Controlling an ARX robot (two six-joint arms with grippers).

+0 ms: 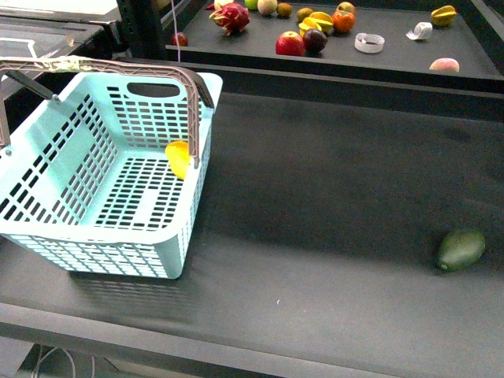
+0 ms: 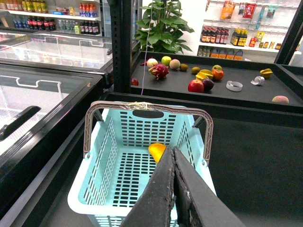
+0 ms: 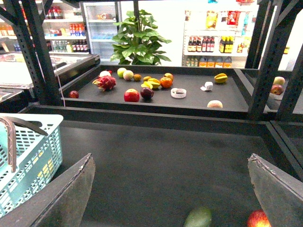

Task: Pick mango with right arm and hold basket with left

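The pale turquoise basket [image 1: 94, 181] stands at the left of the black table with both grey-brown handles up. The yellow mango [image 1: 179, 158] lies inside it against the right wall; it also shows in the left wrist view [image 2: 156, 151]. My left gripper [image 2: 173, 151] is shut and empty, above the basket's [image 2: 113, 179] near rim, touching nothing. My right gripper [image 3: 170, 161] is open and empty, above the bare table, with the basket's corner [image 3: 33, 156] off to one side. Neither arm shows in the front view.
A dark green oval fruit [image 1: 461, 249] lies at the table's right; it shows in the right wrist view [image 3: 199, 217] beside a red apple [image 3: 258, 220]. A raised back shelf [image 1: 394, 59] holds several fruits. A dark upright post [image 2: 120, 45] stands behind the basket.
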